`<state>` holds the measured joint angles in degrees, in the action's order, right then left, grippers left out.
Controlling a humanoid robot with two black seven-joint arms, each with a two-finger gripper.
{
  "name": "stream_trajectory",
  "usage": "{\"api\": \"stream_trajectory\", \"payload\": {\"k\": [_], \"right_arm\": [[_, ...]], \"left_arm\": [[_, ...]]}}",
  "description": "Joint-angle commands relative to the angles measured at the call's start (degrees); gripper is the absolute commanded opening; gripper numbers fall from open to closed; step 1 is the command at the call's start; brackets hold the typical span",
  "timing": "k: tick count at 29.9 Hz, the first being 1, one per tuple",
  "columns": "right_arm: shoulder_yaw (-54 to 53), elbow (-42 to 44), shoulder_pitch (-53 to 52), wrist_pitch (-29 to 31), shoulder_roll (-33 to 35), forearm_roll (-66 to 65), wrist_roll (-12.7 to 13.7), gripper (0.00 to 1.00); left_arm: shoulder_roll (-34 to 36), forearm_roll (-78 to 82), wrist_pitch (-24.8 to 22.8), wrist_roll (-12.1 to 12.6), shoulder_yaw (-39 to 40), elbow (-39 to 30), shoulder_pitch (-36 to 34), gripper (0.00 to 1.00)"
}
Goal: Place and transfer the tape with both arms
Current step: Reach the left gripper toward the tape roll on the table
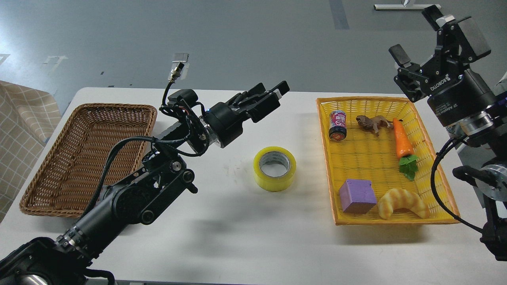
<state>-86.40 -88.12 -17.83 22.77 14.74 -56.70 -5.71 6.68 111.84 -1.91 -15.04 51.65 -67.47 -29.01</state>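
Tape sits flat on the table, core up, between your wicker basket and yellow tray. Left gripper beyond it, fingers slightly apart, empty. Right gripper raised over the tray's far corner, open, empty.

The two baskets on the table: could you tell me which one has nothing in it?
The brown wicker basket on the left; the yellow basket holds toys.

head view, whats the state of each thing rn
tape: flat on the table, hole up, ungripped
left pincer: open, empty, above the table
right pincer: open, empty, raised
wicker basket: empty
yellow basket: holds five items
can: on its side
purple cube: upright
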Motion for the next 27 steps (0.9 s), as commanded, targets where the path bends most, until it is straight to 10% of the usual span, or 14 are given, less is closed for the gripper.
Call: {"api": "stream_trajectory", "payload": {"k": [1,8,27], "right_arm": [[0.0,0.1,0.0,-0.6,-0.1,-0.1,0.0,1.0],[0.0,0.2,-1.0,-0.7,-0.7,-0.2,0.0,1.0],[0.2,-0.7,-1.3,-0.6,-1.7,-0.1,0.0,1.0]], "left_arm": [[0.2,4.4,4.8,6.0,-0.1,4.7,2.5,0.98],[-0.5,8.9,15.9,6.7,-8.0,5.4,3.2,0.98],[-2.6,8.0,16.2,6.8,-17.7,15.4,-1.3,0.98]]}}
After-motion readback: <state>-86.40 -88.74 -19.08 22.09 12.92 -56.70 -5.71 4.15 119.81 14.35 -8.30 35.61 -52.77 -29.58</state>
